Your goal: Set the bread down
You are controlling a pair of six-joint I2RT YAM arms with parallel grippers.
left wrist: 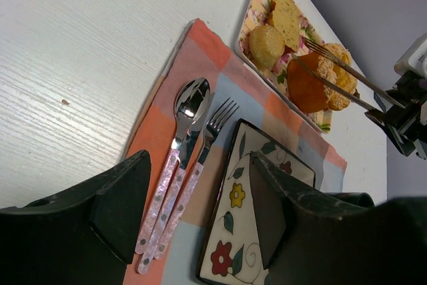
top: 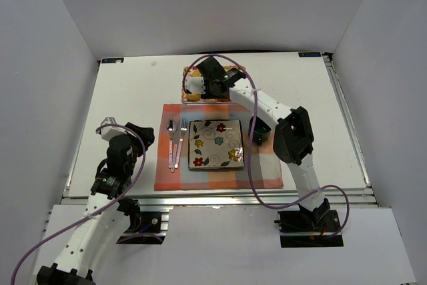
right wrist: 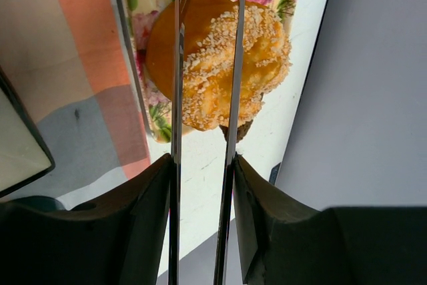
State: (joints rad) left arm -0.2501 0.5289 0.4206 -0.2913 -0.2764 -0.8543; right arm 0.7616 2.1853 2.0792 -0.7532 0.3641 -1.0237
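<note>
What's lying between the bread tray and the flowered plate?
Only a bare strip of checked placemat, shown in the top and left wrist views.

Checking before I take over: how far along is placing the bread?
Done: the right tool holds the tongs over the floral tray. In hand: the tong blades pass above the sesame-crusted bread, which lies on that tray; they do not pinch it. Left: lift it and set it down, presumably on the bare flowered plate. The left tool is open, holding nothing.
</note>
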